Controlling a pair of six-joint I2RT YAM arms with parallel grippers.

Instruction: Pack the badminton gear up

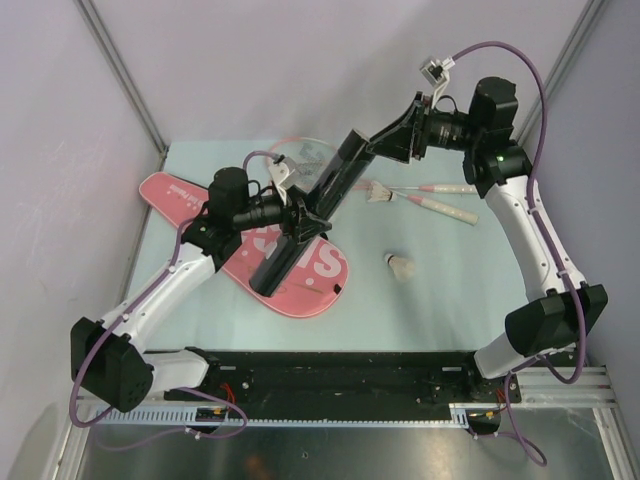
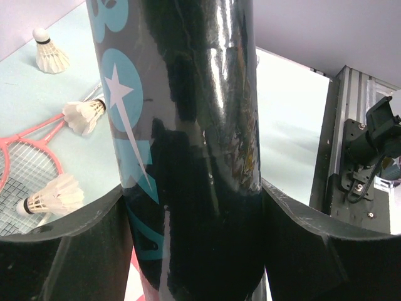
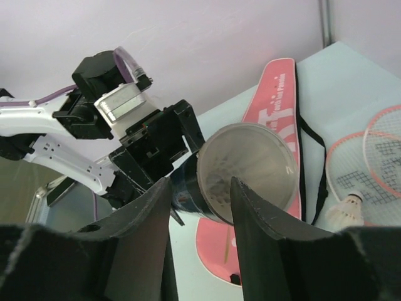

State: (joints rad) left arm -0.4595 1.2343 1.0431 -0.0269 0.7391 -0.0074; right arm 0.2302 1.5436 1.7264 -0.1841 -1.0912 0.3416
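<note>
Top view: our left arm (image 1: 170,285) reaches diagonally up from its base, and the left gripper (image 1: 297,222) is clamped round the middle of the dark tube (image 1: 330,185). The tube is off the table, long axis running diagonal from near-left to far-right, above the pink bag (image 1: 305,290). Our right arm (image 1: 530,240) arches up and bends back left, putting the right gripper (image 1: 385,148) at the tube's far end.

Left wrist: the tube (image 2: 188,125) is glossy black with teal lettering and a star, pinched between both fingers (image 2: 62,251). Feather shuttlecocks (image 2: 51,56) and a pink racket (image 2: 28,141) lie beyond it.

Right wrist: the fingers (image 3: 138,244) are spread apart, and we're looking straight at the tube's round pale lid (image 3: 247,172). We can't tell if they touch it.
</note>
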